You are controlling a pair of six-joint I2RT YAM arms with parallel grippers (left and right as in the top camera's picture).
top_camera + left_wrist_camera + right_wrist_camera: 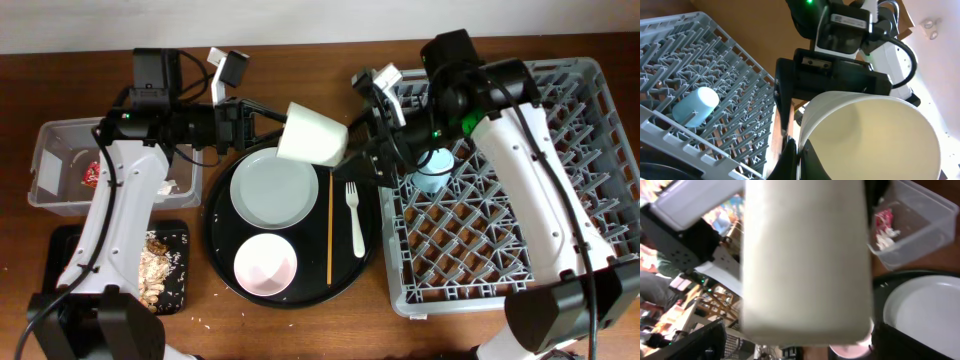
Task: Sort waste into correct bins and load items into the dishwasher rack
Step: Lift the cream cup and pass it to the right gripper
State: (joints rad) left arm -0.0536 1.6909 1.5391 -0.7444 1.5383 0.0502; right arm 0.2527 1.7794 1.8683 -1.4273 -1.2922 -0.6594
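My left gripper (265, 125) is shut on the rim of the cream cup (313, 135), holding it on its side in the air above the pale plate (275, 190). The pinched rim shows in the left wrist view (799, 155), with the cup's inside (870, 140). My right gripper (367, 138) is open at the cup's base. In the right wrist view (800, 342) its fingers sit on either side of the cup (805, 260). The light blue cup (432, 172) lies in the grey dishwasher rack (590, 200), also seen in the left wrist view (695, 105).
The round black tray (220, 240) holds the plate, a pink-white bowl (265, 265), a white fork (355, 220) and a chopstick (330, 225). The clear tub (50, 165) at far left holds a red wrapper (92, 174). The shallow black tray (70, 250) holds food scraps (155, 268).
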